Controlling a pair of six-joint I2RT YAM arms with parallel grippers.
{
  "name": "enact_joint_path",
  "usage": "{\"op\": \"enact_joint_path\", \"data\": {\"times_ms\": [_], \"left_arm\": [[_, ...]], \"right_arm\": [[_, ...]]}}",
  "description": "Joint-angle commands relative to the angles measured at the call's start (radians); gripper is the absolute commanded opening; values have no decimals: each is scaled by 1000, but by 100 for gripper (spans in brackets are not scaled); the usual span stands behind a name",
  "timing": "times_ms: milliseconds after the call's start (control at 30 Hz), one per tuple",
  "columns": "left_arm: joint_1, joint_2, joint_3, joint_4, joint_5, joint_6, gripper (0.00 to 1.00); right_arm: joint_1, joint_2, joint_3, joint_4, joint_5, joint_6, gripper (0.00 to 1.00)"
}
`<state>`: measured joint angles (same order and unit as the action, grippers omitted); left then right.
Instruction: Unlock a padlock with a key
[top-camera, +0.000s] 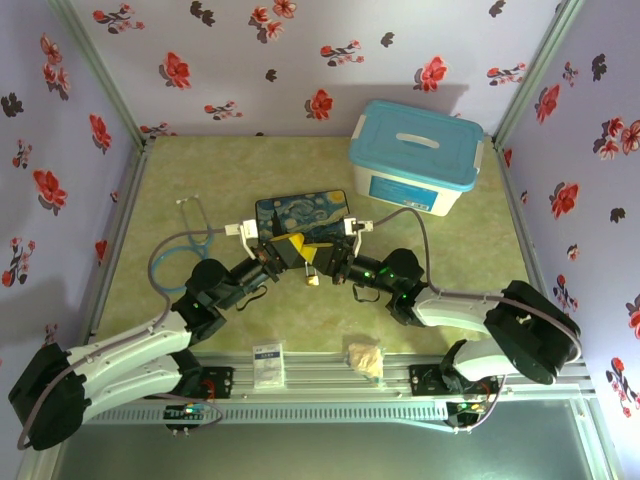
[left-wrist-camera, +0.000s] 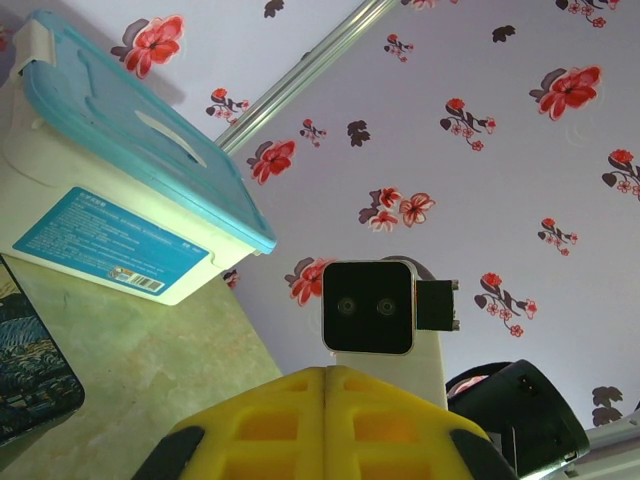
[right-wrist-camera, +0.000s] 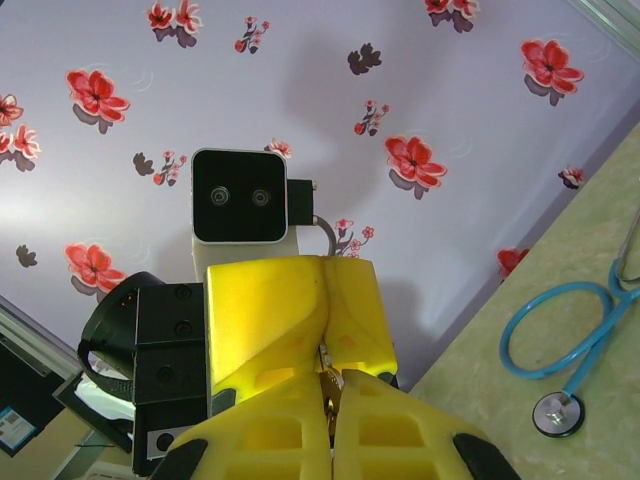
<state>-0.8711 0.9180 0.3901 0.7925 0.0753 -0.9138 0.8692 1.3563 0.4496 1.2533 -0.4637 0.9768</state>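
While the left gripper (left-wrist-camera: 325, 390) pinches shut, contents unclear, the right gripper (right-wrist-camera: 331, 412) clamps the padlock (top-camera: 313, 279), likely steadying it between the 2 arms for unlocking.

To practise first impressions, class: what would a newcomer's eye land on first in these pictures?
The left gripper and right gripper, yellow-fingered, meet tip to tip at the table's centre. Behind them sits a blue-lidded white box at the far right, against walls of red-flowered wallpaper.

L grip (left-wrist-camera: 325, 420) closed | R grip (right-wrist-camera: 330, 425) closed | 2 arms bent inward, tips meeting
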Motion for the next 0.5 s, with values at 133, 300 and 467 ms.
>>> {"op": "enact_joint_path", "data": {"times_ms": [133, 300, 467], "left_arm": [[43, -6, -16, -4, -20, -17, 20], [95, -34, -18, -143, -46, -38, 49], [94, -16, 121, -572, -48, 67, 61]], "right_arm": [[-2, -38, -39, -46, 57, -54, 0], [-3, -97, -58, -215, 144, -112, 0], [-3, -157, -11, -571, 274, -192, 0]]}}
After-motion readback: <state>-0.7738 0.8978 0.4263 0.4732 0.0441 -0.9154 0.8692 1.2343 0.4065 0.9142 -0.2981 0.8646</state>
